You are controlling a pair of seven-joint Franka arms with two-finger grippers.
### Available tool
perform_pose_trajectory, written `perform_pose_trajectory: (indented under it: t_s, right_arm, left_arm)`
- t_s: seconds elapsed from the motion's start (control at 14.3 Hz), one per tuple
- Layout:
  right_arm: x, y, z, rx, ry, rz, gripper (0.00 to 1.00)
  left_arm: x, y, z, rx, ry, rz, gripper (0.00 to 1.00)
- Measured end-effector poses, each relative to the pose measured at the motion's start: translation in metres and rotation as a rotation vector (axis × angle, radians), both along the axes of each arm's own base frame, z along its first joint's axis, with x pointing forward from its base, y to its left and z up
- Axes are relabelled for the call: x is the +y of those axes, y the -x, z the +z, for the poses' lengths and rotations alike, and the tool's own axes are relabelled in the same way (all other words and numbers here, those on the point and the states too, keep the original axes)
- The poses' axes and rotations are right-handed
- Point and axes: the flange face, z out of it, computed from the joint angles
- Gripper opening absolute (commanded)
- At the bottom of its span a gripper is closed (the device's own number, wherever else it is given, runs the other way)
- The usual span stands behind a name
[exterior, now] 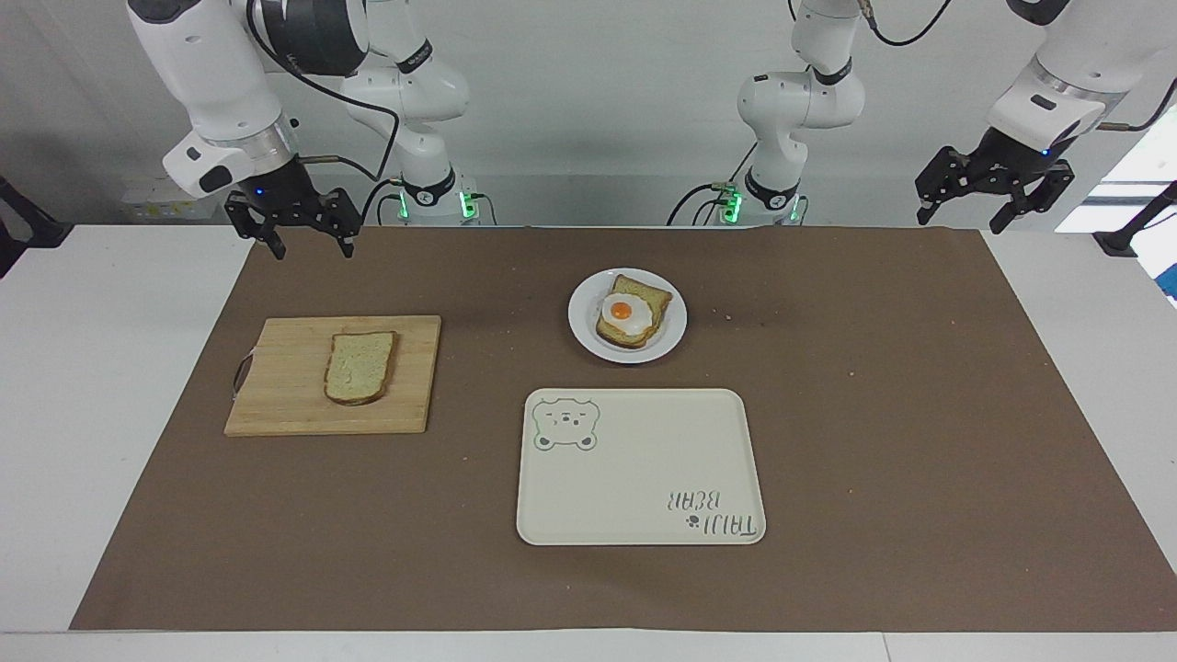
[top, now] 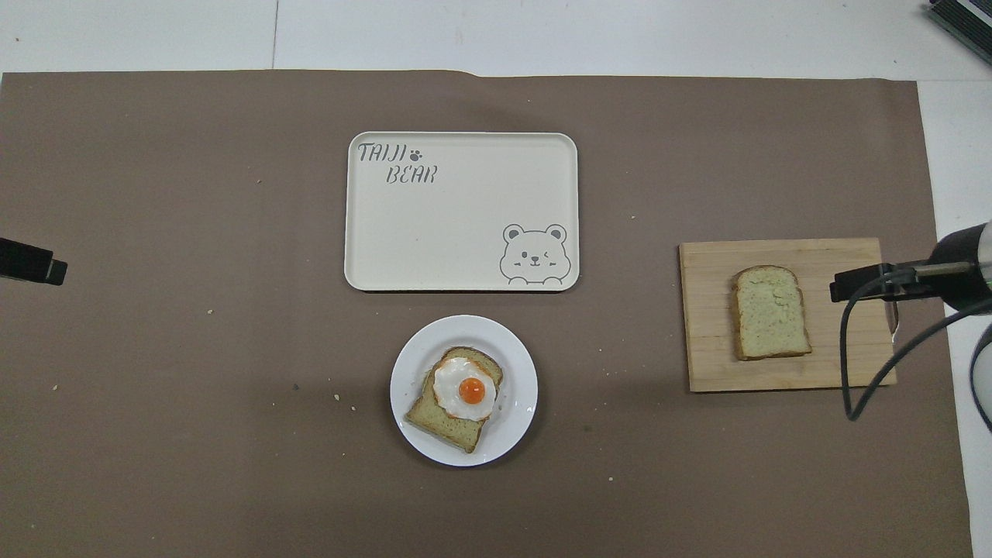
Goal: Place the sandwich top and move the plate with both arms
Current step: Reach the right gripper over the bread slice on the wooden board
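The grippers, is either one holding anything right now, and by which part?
Nothing is held. The right gripper and the left gripper both hang open and empty.

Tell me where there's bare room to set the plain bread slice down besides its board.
The tray is bare inside its rim. Brown mat lies open from the plate and tray toward the left arm's end, and between cutting board and tray. The plate is crowded: egg toast fills it.
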Motion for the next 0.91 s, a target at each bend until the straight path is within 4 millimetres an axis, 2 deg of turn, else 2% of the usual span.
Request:
perform_pose_trajectory:
  t_s: [0.21,0.28,0.49,0.63,0.77,0.91]
  right_arm:
    - [0.000,-0.006,-0.021,-0.013,0.000,-0.001,1.00]
    - [0.000,-0.011,-0.035,-0.018,0.001,-0.002,1.00]
    - [0.001,-0.032,-0.099,-0.010,0.009,-0.002,1.00]
    - [0.002,-0.044,-0.131,-0.008,0.015,0.001,1.00]
    - [0.000,-0.048,-0.146,0.002,0.018,-0.001,1.00]
    - [-0.011,-0.048,-0.159,0.005,0.019,-0.009,1.00]
  left_arm:
    - [0.000,0.000,0.000,0.000,0.000,0.000,1.00]
    - [0.000,0.000,0.000,0.000,0.000,0.000,1.00]
    - [0.000,0.000,0.000,0.000,0.000,0.000,1.00]
    - [-0.001,0.000,0.000,0.000,0.000,-0.001,1.00]
    - [-0.001,0.000,0.000,0.000,0.000,-0.002,1.00]
    - [-0.001,0.000,0.000,0.001,0.000,-0.003,1.00]
